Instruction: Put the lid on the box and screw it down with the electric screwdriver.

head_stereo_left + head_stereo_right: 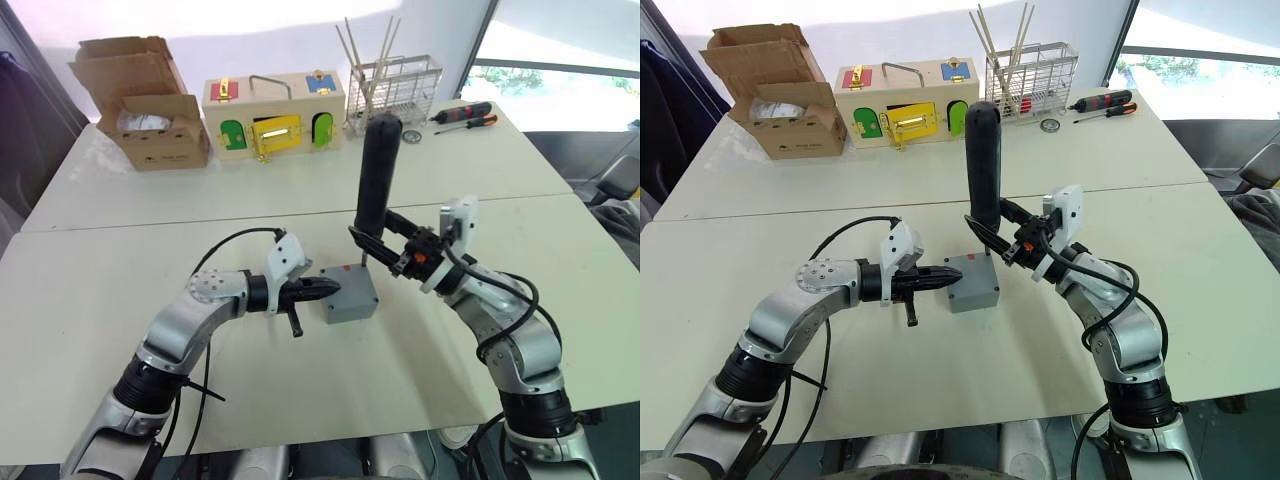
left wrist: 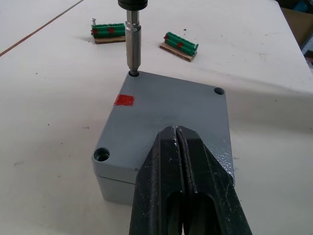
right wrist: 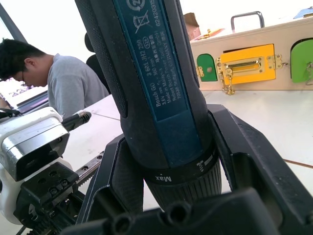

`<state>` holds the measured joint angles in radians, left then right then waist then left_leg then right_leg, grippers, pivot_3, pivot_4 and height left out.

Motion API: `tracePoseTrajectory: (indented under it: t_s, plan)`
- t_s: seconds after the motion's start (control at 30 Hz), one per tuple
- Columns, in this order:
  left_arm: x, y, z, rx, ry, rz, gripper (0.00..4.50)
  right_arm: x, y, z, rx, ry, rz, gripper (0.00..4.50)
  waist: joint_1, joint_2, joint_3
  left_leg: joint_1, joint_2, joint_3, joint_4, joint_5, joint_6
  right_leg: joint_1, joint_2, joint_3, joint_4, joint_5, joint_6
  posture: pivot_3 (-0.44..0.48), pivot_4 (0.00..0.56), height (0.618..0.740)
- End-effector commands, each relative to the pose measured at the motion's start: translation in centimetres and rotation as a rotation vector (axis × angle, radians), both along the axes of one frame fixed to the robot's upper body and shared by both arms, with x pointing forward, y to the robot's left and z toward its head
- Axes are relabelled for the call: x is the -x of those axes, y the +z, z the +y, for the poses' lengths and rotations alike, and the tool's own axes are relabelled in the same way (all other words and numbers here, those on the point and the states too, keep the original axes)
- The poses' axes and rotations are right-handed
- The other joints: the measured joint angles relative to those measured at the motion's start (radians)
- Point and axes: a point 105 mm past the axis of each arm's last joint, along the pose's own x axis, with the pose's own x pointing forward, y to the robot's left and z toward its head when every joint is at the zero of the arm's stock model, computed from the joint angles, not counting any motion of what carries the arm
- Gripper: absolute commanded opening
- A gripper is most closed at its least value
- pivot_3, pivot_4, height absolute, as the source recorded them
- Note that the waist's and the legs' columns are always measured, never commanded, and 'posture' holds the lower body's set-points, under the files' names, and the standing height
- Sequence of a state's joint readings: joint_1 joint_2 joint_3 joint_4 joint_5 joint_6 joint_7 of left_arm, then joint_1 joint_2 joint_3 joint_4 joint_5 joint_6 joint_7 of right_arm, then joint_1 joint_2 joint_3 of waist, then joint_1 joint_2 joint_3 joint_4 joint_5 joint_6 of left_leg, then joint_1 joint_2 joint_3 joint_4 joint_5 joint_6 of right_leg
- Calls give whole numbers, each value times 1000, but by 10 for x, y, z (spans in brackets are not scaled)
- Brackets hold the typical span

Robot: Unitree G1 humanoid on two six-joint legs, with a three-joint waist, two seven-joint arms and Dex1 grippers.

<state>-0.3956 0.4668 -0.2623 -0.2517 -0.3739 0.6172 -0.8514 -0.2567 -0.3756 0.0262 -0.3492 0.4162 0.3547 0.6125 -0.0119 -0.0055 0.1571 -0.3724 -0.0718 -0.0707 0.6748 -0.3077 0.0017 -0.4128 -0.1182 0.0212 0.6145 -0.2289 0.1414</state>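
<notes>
Table (image 1: 120, 300): white, bare around the work but for two small green parts; a seam crosses behind.
Screwdriver (image 1: 379, 180): upright, long axis vertical, bit down in a corner hole of the lid; top cut off in the right wrist view.
Right gripper (image 1: 385, 243): fingers clamped round the screwdriver's lower body.
Box (image 1: 352, 303): mid-table, well clear of every edge.
Lid (image 2: 166, 112): flat on the box, red mark by the bit.
Left gripper (image 1: 325, 291): fingers pressed together, tips on the lid's left part, hiding one corner.

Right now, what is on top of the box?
The lid, with the left gripper pressing on it and the electric screwdriver bit in one corner hole. The box inside is covered.
</notes>
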Motion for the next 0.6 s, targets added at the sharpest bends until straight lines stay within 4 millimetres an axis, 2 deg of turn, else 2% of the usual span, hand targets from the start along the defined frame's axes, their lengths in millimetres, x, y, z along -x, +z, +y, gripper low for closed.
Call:
tracePoseTrajectory:
  t_s: [0.03,0.43,0.6]
  plan:
    - [1,-2,0,-10,0,-8,0,3,-42,5,32,33,170,1756,0,0,-1,0,0,0,0,0,0,0,0,0,0,0,0,0,150,739]
    - [3,-3,0,-20,-4,-9,0,2,-55,2,-1,4,206,1756,0,-1,-5,1,0,0,-2,0,0,1,0,0,-1,0,0,0,150,739]
    - [3,-3,-1,-25,-9,-9,0,2,-59,2,5,4,210,1756,0,-2,-9,11,0,0,-9,0,0,8,0,0,-4,-1,1,0,150,739]
